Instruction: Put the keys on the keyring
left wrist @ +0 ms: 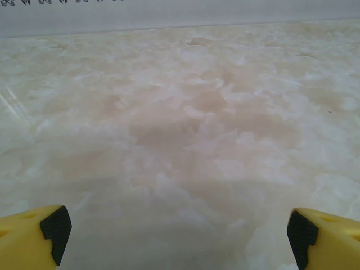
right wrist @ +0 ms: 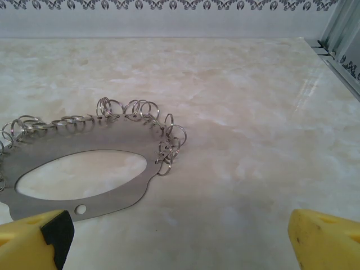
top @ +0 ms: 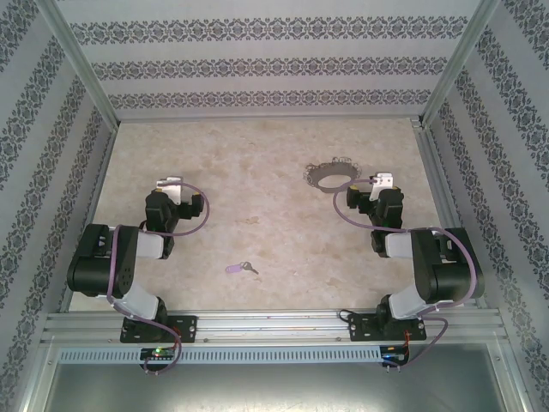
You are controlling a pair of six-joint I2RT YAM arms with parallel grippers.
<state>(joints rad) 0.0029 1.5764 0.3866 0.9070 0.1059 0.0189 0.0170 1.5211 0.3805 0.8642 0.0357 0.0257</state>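
Observation:
The keyring [top: 330, 174] lies flat at the back right of the table. It is a thin silvery metal hoop [right wrist: 84, 138] with several small wire rings along its far edge. My right gripper [top: 383, 181] stands just right of it; in the right wrist view its open yellow jaws [right wrist: 177, 239] frame bare table, with the hoop ahead and to the left. One small key [top: 240, 269], lilac head and short metal blade, lies near the front centre between the two arms. My left gripper [top: 169, 183] is open [left wrist: 177, 236] over bare table, well back and left of the key.
The marble-patterned tabletop [top: 257, 154] is ringed by patterned walls with metal rails [top: 429, 163] along its sides. Both arm bases are bolted to the front rail [top: 274, 326]. The back wall [right wrist: 169, 19] stands beyond the hoop.

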